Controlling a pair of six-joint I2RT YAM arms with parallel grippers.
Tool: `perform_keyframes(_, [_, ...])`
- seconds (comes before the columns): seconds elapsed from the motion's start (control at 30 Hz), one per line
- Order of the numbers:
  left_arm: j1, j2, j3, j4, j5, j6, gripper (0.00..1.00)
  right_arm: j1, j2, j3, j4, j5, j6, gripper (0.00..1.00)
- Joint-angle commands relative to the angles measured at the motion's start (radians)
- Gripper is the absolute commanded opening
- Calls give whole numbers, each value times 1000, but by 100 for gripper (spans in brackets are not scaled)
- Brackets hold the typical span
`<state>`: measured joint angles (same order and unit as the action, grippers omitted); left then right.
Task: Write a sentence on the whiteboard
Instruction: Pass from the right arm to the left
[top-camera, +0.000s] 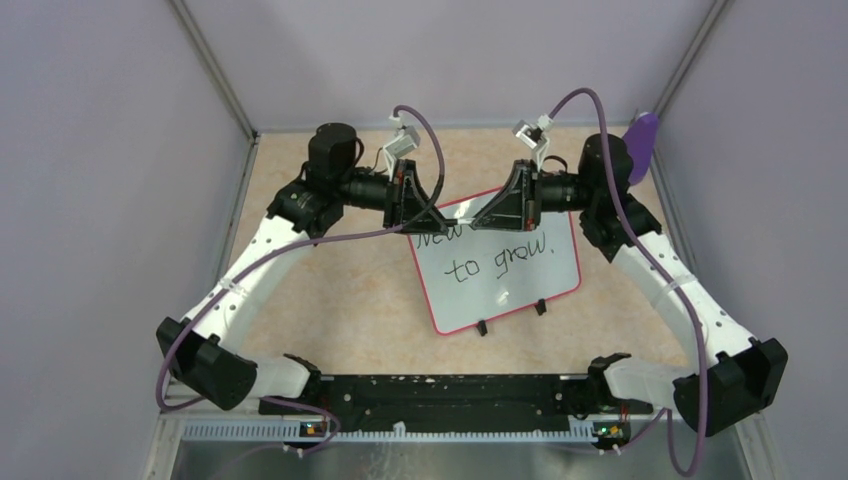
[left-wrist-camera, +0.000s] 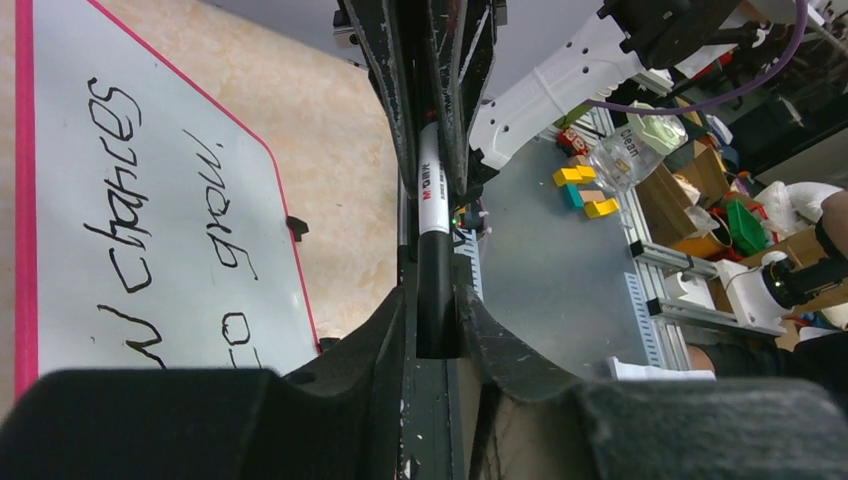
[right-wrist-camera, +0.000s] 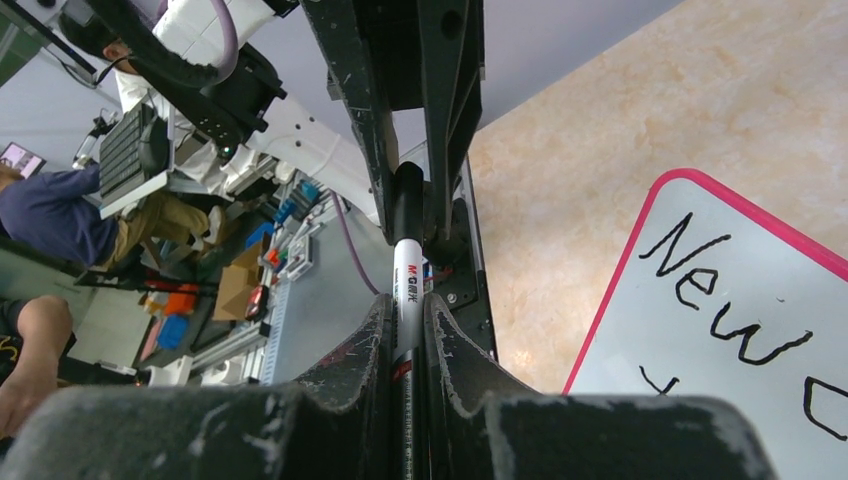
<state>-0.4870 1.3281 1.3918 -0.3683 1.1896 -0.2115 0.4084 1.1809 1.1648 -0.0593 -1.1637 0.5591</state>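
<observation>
The whiteboard (top-camera: 500, 295), white with a pink rim, lies tilted at the middle of the table. The sentence (top-camera: 497, 262) on it reads "to grow." on the lower line; the upper line is partly hidden under the grippers. My left gripper (top-camera: 418, 203) and right gripper (top-camera: 508, 203) face each other over the board's far edge with a marker (top-camera: 462, 217) between them. In the left wrist view my left gripper (left-wrist-camera: 432, 300) is closing on the marker's black end (left-wrist-camera: 433, 270). In the right wrist view my right gripper (right-wrist-camera: 407, 305) is shut on the white barrel (right-wrist-camera: 407, 270).
Two black clip feet (top-camera: 481, 327) sit on the board's near edge. A purple object (top-camera: 643, 140) stands in the back right corner. Pale lavender walls close in the table on the left, right and back. A black rail (top-camera: 440, 395) runs along the near edge.
</observation>
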Motion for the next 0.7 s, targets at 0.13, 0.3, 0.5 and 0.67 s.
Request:
perform_keyframes(0.13, [-23, 14, 37, 45, 18, 5, 2, 22, 10, 0, 4, 7, -29, 0])
perform_keyframes(0.3, [-38, 27, 35, 67, 28, -15, 0, 40, 20, 2, 6, 8, -30, 0])
perform_keyframes(0.5, [-62, 48, 52, 82, 31, -25, 0, 61, 34, 4, 8, 11, -31, 0])
perform_keyframes(0.67, [-78, 63, 53, 95, 28, -34, 0, 78, 44, 11, 5, 12, -39, 0])
